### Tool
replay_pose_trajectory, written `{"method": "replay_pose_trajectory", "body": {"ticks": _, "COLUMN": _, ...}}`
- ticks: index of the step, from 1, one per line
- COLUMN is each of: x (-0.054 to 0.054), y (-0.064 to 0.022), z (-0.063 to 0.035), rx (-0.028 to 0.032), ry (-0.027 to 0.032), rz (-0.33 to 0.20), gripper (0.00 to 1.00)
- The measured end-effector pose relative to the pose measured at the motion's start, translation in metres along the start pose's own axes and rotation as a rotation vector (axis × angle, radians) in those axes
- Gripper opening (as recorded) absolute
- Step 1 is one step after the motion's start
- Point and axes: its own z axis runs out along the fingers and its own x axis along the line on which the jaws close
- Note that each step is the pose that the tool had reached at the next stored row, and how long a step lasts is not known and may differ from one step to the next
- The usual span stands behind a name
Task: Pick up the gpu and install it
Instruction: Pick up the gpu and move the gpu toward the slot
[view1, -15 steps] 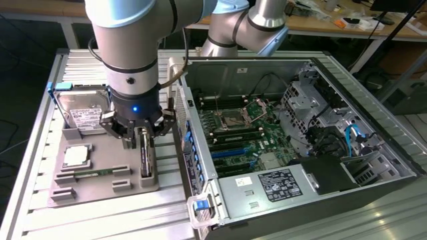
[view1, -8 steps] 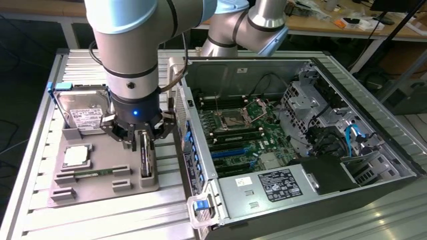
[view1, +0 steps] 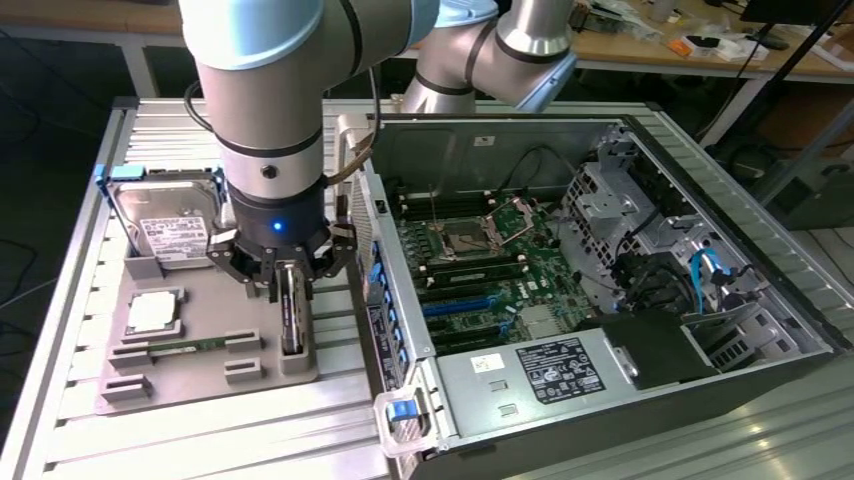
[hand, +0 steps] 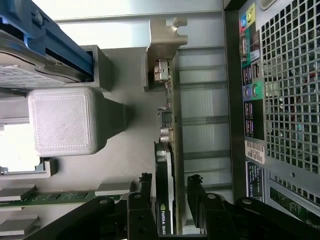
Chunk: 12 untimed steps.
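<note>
Gpu (hand: 165, 195) stands on edge in grey holder (hand: 135, 150); fingers (hand: 194, 187) straddle it, spread, not gripping.

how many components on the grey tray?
4: hard drive at far end, CPU in the middle, memory stick near front, gpu upright under the gripper. The arm may hide others.

1. Arm (view1: 260, 90): silver-grey, pale blue cap.
2. Gripper (view1: 291, 288): black; blue light glowing on body above.
3. gpu (hand: 165, 210): black edge w/ green-white logo; bracket (hand: 162, 50) dull silver.
4. Hard drive (view1: 167, 225): silver, white label w/ black print, blue side rails.
5. Tray (view1: 200, 385): flat mid-grey; block (hand: 62, 120) lt grey, fine ribbed texture.
6. Memory stick (view1: 187, 347): green.
7. Motherboard (view1: 501, 285): green, blue + black slots.
8. Case rear (hand: 295, 90): dk grey, square-grid mesh; green & blue ports.
9. Latch (view1: 400, 412): blue.
</note>
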Motion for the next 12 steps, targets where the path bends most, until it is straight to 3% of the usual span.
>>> {"method": "replay_pose_trajectory", "body": {"ticks": 3, "x": 0.0051, "y": -0.0003, "z": -0.0001, "rx": 0.0001, "ry": 0.0001, "rz": 0.0, "gripper": 0.42}}
{"method": "replay_pose_trajectory", "body": {"ticks": 12, "x": 0.0017, "y": -0.0001, "z": 0.0, "rx": 0.0001, "ry": 0.0003, "rz": 0.0, "gripper": 0.42}}
